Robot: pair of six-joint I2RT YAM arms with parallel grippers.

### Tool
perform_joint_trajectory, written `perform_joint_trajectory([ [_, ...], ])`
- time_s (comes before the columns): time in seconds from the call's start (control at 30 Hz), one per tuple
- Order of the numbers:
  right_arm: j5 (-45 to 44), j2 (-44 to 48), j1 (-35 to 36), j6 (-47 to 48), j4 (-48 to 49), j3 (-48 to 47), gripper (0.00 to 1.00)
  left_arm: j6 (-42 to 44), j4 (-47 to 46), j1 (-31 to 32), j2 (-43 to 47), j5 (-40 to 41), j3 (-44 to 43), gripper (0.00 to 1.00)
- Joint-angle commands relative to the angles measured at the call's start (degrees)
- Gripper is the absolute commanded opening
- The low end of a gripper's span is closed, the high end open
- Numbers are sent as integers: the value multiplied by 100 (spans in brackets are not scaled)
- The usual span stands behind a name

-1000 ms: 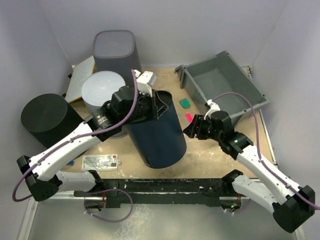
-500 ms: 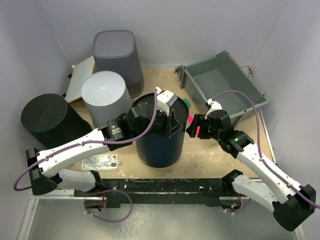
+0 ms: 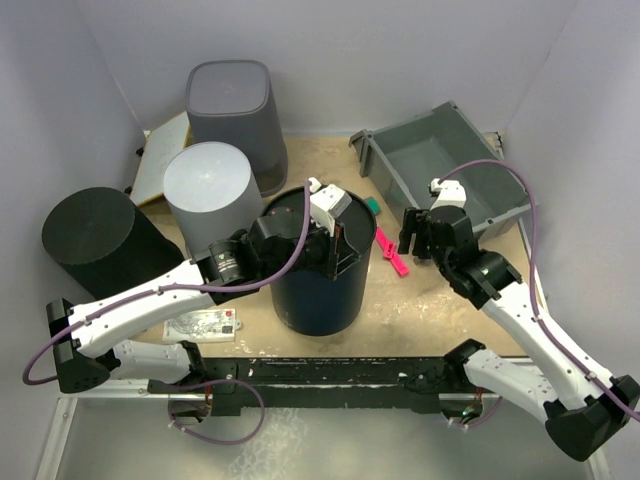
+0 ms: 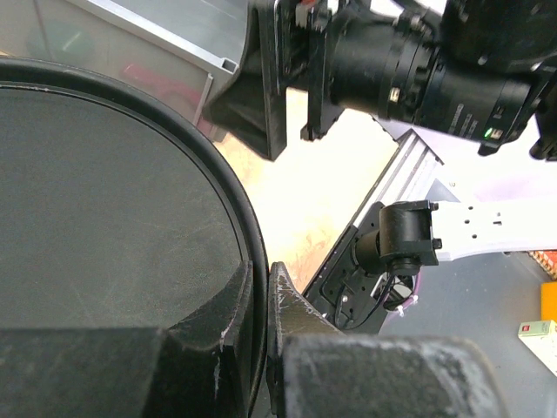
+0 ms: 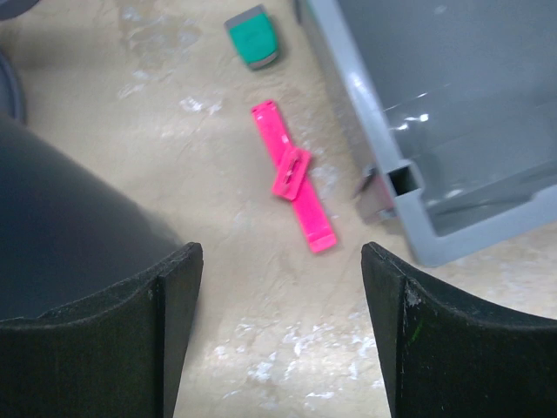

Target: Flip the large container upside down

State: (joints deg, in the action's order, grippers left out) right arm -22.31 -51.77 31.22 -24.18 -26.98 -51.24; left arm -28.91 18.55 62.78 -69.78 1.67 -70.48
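The large dark navy container [image 3: 320,295] stands on the table's middle with its closed base facing up. My left gripper [image 3: 340,235] is shut on its rim at the right side. In the left wrist view one finger is inside the wall and one outside, the rim pinched at the gripper [image 4: 261,270], with the container's dark base [image 4: 104,200] to the left. My right gripper [image 3: 412,232] is open and empty, to the right of the container and apart from it. In the right wrist view the gripper [image 5: 283,252] hangs over bare table, the container's side [image 5: 52,209] at the left.
A pink clip [image 3: 392,252] [image 5: 294,174] and a green block [image 3: 372,205] [image 5: 254,35] lie between the container and the grey bin [image 3: 385,175] [image 5: 365,96]. A light grey cylinder [image 3: 205,180], a grey tub [image 3: 230,100] and a black cylinder [image 3: 90,235] stand at the left. A card [image 3: 200,323] lies near the front.
The container went from tilted over to standing with its base up, my left gripper still on its rim. My right gripper drew back to the right, away from the container.
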Motion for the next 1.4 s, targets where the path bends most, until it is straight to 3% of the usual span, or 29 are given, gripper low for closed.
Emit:
perform_joint_trajectory([
  [0.0, -783, -224, 23, 520, 9, -573, 76, 143, 150, 14, -15, -232, -18, 0],
  [0.1, -845, -564, 3, 677, 59, -827, 77, 206, 372, 38, -66, -381, -71, 8],
  [0.2, -791, -975, -93, 797, 157, -1107, 78, 298, 705, 57, -79, -480, -170, 30],
  [0.33, 44, -1578, -509, 818, 332, -1537, 80, 364, 1035, 63, -88, -463, -327, 57],
  [0.4, 328, -1875, -688, 861, 438, -1701, 81, 376, 1120, 67, -68, -435, -414, 64],
  [0.67, 800, -3393, -1210, 1294, 266, -2505, 88, 214, 1314, 67, 126, -67, -1034, 68],
  [0.83, 1818, -3900, -1485, 1533, 47, -2741, 82, 58, 1430, 67, 247, 114, -1152, 69],
  [1.0, 2385, -4008, -1497, 1522, 142, -2670, 66, -15, 1254, 67, 364, 512, -1104, 69],
  [1.1, 2559, -3972, -1502, 1434, 147, -2692, 50, 44, 1549, 67, 124, 638, -1312, 69],
  [1.27, 2515, -3717, -1499, 1316, 120, -2714, 4, 125, 1319, 67, 46, 543, -1276, 68],
  [1.37, 2395, -3428, -1496, 1197, 108, -2729, 0, 129, 1124, 65, 66, 598, -1144, 68],
])
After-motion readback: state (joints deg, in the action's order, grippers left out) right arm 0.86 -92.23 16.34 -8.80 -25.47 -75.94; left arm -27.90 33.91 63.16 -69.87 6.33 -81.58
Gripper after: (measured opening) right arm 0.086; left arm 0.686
